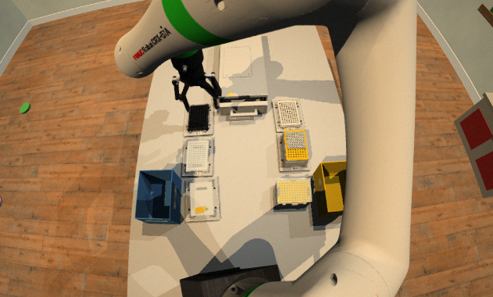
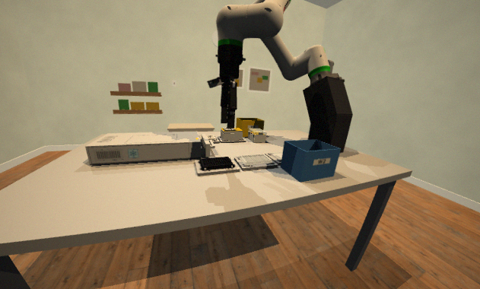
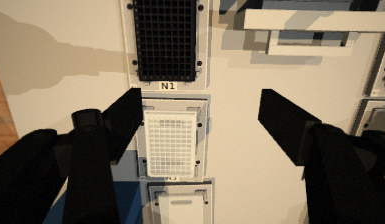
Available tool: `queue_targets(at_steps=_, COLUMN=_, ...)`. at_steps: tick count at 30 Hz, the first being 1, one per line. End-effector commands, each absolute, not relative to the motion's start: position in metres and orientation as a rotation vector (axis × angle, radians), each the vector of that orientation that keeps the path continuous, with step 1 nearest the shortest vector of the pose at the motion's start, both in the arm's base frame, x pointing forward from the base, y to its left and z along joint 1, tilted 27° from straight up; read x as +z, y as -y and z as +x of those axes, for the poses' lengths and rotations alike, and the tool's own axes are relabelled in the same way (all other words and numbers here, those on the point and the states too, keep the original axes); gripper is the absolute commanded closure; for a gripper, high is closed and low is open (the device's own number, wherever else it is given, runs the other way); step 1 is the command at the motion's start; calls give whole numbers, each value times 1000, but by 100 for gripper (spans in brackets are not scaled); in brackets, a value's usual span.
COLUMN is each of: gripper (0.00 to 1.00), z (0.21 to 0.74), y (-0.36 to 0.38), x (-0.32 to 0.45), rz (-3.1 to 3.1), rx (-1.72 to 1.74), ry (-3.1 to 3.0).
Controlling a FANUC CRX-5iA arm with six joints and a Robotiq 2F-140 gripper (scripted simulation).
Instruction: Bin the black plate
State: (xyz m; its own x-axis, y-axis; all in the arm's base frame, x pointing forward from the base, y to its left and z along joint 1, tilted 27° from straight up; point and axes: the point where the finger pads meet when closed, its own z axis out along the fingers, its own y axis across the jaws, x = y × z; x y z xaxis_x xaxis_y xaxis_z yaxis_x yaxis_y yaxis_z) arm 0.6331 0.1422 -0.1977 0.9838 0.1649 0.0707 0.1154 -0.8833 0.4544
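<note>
Black plate point(image 1: 198, 117) below open claw point(image 1: 197, 102)

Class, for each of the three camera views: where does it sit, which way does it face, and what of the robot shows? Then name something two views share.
Top: overhead, facing down on the bench; arm links and open gripper show.
Exterior: beside the bench, facing level across it; the whole arm shows.
Wrist: on the gripper, facing down; both fingers show.
Shared: the black plate in nest N1 appears in all three views.
</note>
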Motion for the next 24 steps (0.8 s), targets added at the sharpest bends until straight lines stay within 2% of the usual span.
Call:
queue_targets(at_steps=1, gripper=30, z=643, y=-150, x=-203, rz=2665, rx=149, ry=-199)
queue_targets(at_steps=17, gripper=30, z=682, y=-180, x=-231, rz=2665, rx=149, ry=-199)
queue_targets(at_steps=24, gripper=30, z=683, y=-181, x=-232, rz=2665, rx=149, ry=-199)
